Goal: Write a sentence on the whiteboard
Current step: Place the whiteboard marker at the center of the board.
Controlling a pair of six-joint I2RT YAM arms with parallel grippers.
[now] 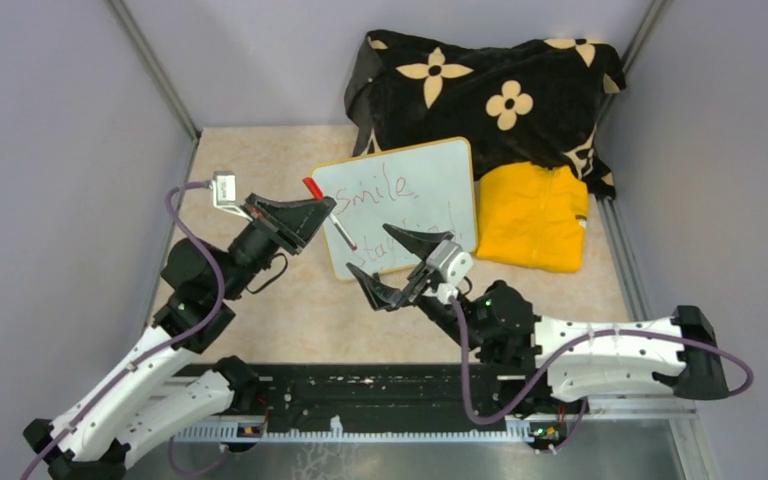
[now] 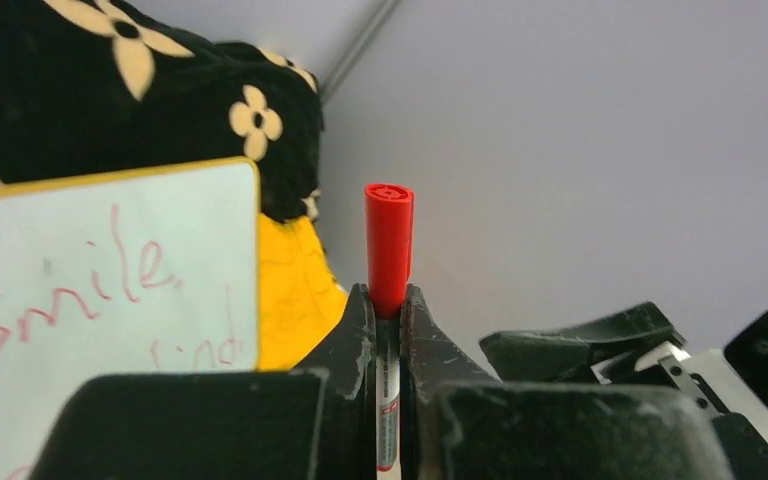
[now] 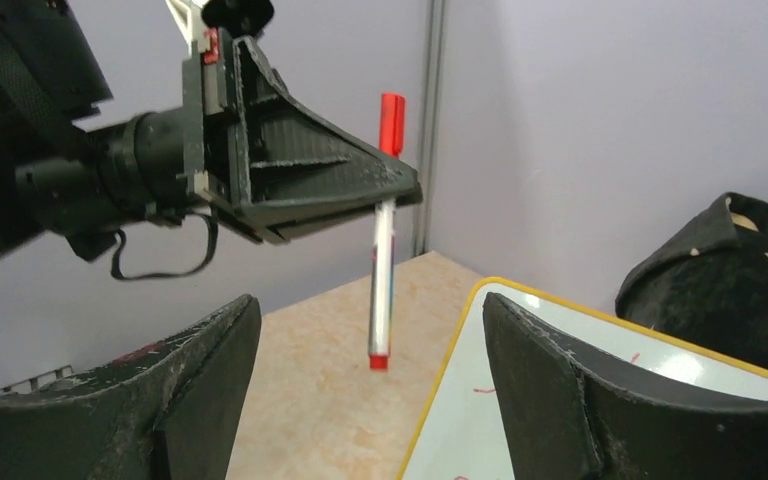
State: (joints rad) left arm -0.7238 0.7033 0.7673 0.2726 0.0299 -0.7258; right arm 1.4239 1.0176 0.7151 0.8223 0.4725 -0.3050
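The whiteboard (image 1: 430,170) lay near the middle of the bench (image 1: 260,170), turned a little askew. Red writing (image 1: 375,190) ran across it: "Smile" on the upper line, and a second line below it that the right claw (image 1: 378,258) partly hid in the overhead view.

The left claw (image 1: 328,212) sat at 9 o'clock from the board, its jaws pinched tight on a red-and-white marker (image 1: 332,220). The red cap pointed up, standing above the fingertips in the left wrist view (image 2: 389,240). The lower end hung down by the board's left edge and, from the right wrist view (image 3: 382,270), appeared to be off the surface.

The right claw was at 6 o'clock from the board with its jaws spread wide and nothing in them. One finger reached over the board's lower edge.

A black blanket (image 1: 480,90) with cream flowers was heaped at 12 to 1 o'clock behind the board. A folded yellow garment (image 1: 533,215) lay at 3 o'clock, just beside the frame.
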